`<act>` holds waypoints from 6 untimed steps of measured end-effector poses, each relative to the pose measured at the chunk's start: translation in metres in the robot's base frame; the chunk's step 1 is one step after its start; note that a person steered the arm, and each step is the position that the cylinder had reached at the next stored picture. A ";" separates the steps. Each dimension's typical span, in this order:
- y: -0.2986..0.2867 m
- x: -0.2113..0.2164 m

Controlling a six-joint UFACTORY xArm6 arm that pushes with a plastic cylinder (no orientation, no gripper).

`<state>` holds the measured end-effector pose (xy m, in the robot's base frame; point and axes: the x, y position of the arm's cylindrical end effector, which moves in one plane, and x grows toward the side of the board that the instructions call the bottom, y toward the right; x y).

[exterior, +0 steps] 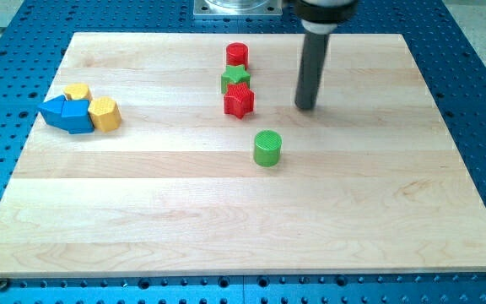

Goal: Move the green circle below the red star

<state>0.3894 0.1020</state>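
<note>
The green circle (267, 148) stands on the wooden board, below and a little to the right of the red star (239, 101). A small gap separates them. My tip (305, 106) rests on the board to the right of the red star and above and to the right of the green circle, touching neither. A green star (235, 79) sits just above the red star, touching it. A red circle (237, 56) sits above the green star.
At the view's left is a tight cluster: two blue blocks (67, 114), a yellow block (77, 91) above them and a yellow hexagon (105, 113) to their right. The wooden board (378, 211) lies on a blue perforated table.
</note>
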 end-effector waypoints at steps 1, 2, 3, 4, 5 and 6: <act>-0.047 0.066; -0.055 0.079; -0.042 0.117; -0.077 0.097; -0.087 0.071; -0.109 0.113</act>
